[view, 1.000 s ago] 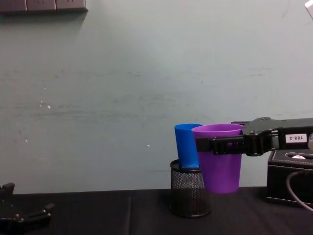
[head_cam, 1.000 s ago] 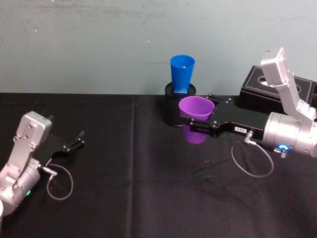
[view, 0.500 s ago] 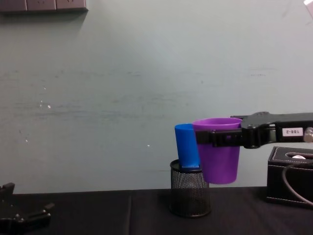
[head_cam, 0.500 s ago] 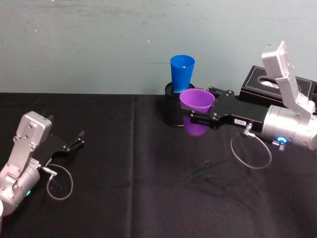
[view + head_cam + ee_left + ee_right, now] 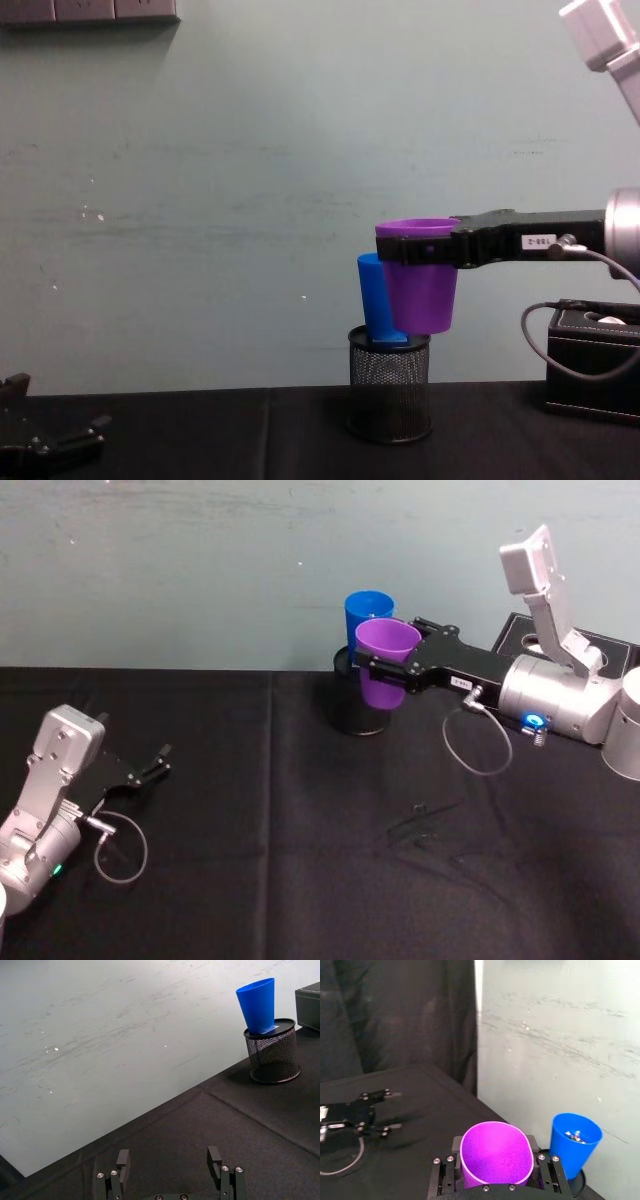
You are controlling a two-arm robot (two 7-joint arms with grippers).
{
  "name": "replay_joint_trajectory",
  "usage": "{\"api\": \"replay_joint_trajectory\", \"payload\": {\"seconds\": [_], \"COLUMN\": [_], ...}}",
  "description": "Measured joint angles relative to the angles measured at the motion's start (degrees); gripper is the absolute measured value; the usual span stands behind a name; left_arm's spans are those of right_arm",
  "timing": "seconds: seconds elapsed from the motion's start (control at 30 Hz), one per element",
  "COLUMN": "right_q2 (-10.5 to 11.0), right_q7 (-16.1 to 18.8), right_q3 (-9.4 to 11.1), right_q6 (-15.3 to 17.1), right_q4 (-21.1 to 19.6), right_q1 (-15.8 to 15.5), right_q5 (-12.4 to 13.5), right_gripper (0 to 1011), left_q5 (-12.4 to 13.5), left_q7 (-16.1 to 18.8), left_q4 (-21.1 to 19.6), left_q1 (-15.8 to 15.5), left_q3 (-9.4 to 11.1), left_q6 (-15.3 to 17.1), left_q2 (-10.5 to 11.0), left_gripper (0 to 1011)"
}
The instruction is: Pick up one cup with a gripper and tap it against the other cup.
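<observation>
- Nearest me, on the left of the black cloth-covered table [image 5: 300, 880], the idle left gripper [image 5: 156, 761] lay low on the cloth. In its own wrist view its short black fingers [image 5: 122, 1159] stood spread apart with nothing between them.
- Farther back and to the right, the right gripper [image 5: 388, 660] reached in level from the right side on a silver arm with a glowing blue ring [image 5: 538, 721]. Its long flat black jaws, one bearing a small white label, were pinching the purple tapered plastic tumbler [image 5: 381, 640] just under the rim, one on each side.
- That purple tumbler hung upright, mouth up, lifted well clear of the cloth. From the chest view its base sat about level with the top of the pen holder behind it.
- Just behind it and a little to the left stood the bright blue tapered plastic tumbler [image 5: 368, 607], leaning slightly. Its narrow end was set down on top of an upturned round black wire-mesh pen holder [image 5: 390, 395] that rested on the cloth.
- The two cups were side by side and very close. I could not tell whether they were touching.
- Off to the far right sat a black box with pale stitching [image 5: 590, 375].
- Behind everything rose a pale greenish wall [image 5: 250, 150].
</observation>
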Motion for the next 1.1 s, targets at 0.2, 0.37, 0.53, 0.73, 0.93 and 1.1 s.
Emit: {"api": "replay_joint_trajectory", "payload": {"seconds": [0.2,0.37,0.53,0.73,0.93,1.1], "right_q2": [-2.18,-3.71,-5.42,-7.09,-8.59,-9.33], "right_q7": [-0.66,-0.67,-0.87,-1.38,-1.80,-1.86], "right_q3": [0.03,0.09,0.29,0.63,1.07,1.29], "right_q6": [0.09,-0.03,-0.03,-0.34,-0.73,-0.76], "right_q4": [3.70,6.54,9.45,11.76,13.95,15.18], "right_q1": [2.35,4.01,5.48,6.53,7.58,8.31], "right_q5": [-1.21,-1.90,-2.51,-3.31,-4.13,-4.82], "right_gripper": [746,746,746,746,746,746], "left_q5": [0.00,0.00,0.00,0.00,0.00,0.00], "left_q7": [0.00,0.00,0.00,0.00,0.00,0.00], "left_q4": [0.00,0.00,0.00,0.00,0.00,0.00], "left_q1": [0.00,0.00,0.00,0.00,0.00,0.00], "left_q3": [0.00,0.00,0.00,0.00,0.00,0.00], "left_q6": [0.00,0.00,0.00,0.00,0.00,0.00], "left_q2": [0.00,0.00,0.00,0.00,0.00,0.00], "left_gripper": [1011,1011,1011,1012,1012,1011]}}
